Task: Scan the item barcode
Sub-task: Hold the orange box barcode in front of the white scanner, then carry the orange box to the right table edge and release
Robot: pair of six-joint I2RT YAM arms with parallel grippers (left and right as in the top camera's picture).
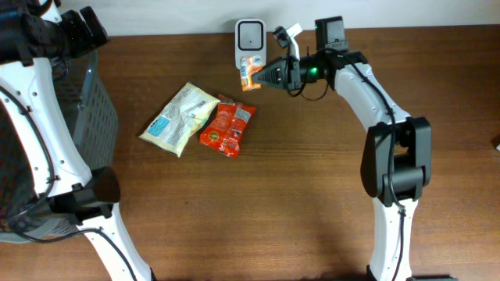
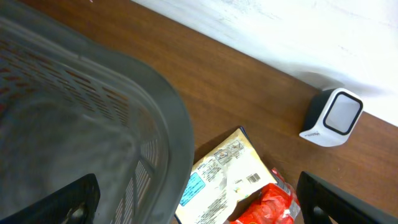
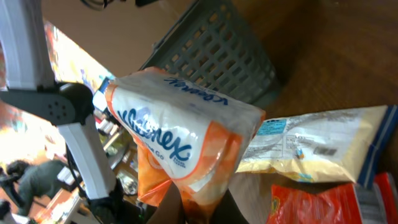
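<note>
An orange and white Kleenex tissue pack (image 1: 250,72) hangs just below the front of the white barcode scanner (image 1: 251,40) at the table's back edge. My right gripper (image 1: 267,76) is shut on the pack from the right. In the right wrist view the pack (image 3: 180,137) fills the middle, pinched at its lower end by the gripper (image 3: 202,208). I see no barcode on the pack's visible face. My left gripper (image 2: 199,211) is open and holds nothing. It hovers over the grey basket (image 2: 93,112) at the far left, and its view takes in the scanner (image 2: 333,117).
A pale yellow packet (image 1: 178,119) and a red packet (image 1: 228,125) lie side by side on the brown table, left of centre. The grey basket (image 1: 94,109) stands at the left edge. A white wall runs behind the scanner.
</note>
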